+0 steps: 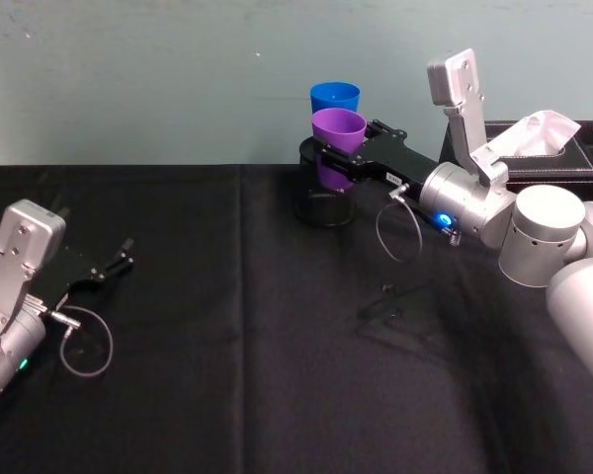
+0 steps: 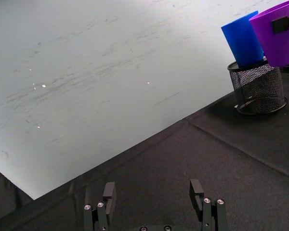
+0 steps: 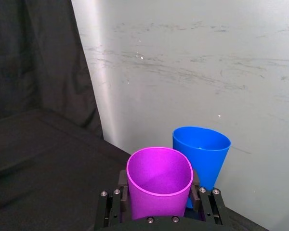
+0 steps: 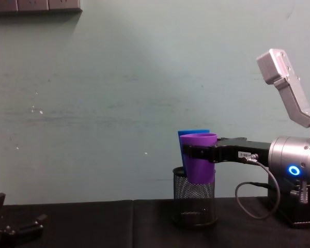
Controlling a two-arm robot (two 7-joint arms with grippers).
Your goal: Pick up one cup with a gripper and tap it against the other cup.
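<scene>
The purple cup (image 1: 338, 133) hangs lifted at the back of the table, with my right gripper (image 1: 328, 158) shut on its sides. In the right wrist view the fingers (image 3: 108, 208) clamp the purple cup (image 3: 159, 183) from both sides. Just behind it, the blue cup (image 1: 335, 96) stands in a black mesh pen holder (image 1: 321, 209). From the chest, the purple cup (image 4: 199, 155) overlaps the blue cup (image 4: 194, 133) above the holder (image 4: 195, 201); I cannot tell whether they touch. My left gripper (image 1: 127, 255) rests open at the far left, its fingers (image 2: 110, 192) spread.
A black tissue box (image 1: 553, 148) with white tissue stands at the back right, behind the right arm. A small dark object (image 1: 385, 292) lies on the black cloth in the middle. The pale wall runs close behind the cups.
</scene>
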